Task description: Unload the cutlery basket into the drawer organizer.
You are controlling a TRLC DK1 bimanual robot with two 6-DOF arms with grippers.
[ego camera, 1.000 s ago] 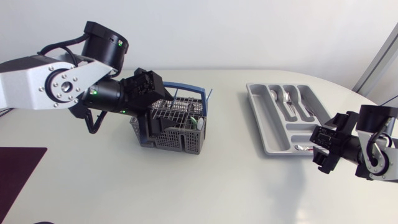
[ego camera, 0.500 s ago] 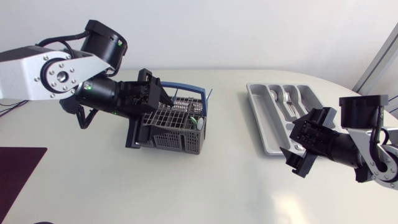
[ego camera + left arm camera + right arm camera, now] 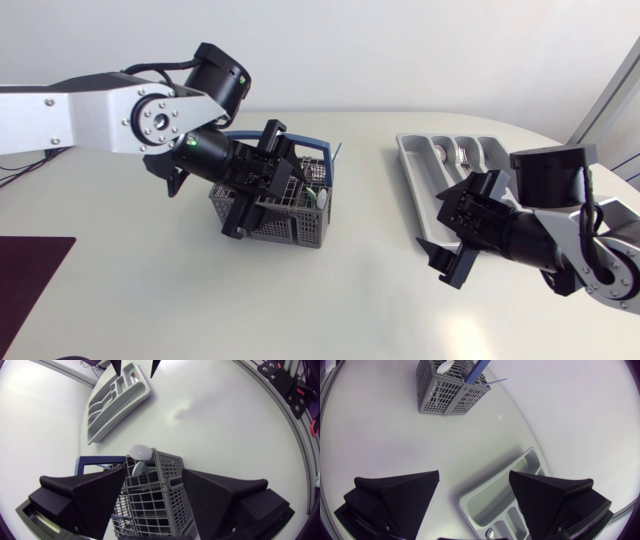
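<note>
A white worktop (image 3: 330, 300) seen from above, with two robot arms. Towards the left stands a grey mesh cutlery basket (image 3: 295, 215) with a blue handle (image 3: 300, 143). Well apart from it, towards the right, lies a grey drawer organizer (image 3: 425, 165), where a few metal pieces (image 3: 462, 155) already rest in the far compartments.

The left gripper (image 3: 153, 470) hangs directly over the basket, fingers spread wide with the basket's top between them. Whether they touch its walls cannot be told, and they hold nothing. A piece with a pale rounded end (image 3: 140, 451) stands upright at the basket's far end, ahead of the fingers.

The right gripper (image 3: 474, 474) hovers above the near end of the organizer, fingers apart and empty.

The step in hand appears to be picking the next piece from the basket. The left gripper would probably need to narrow and line up on a single handle, since its present spread suits the basket, not one slim utensil. A sideways nudge might tip the light basket.
</note>
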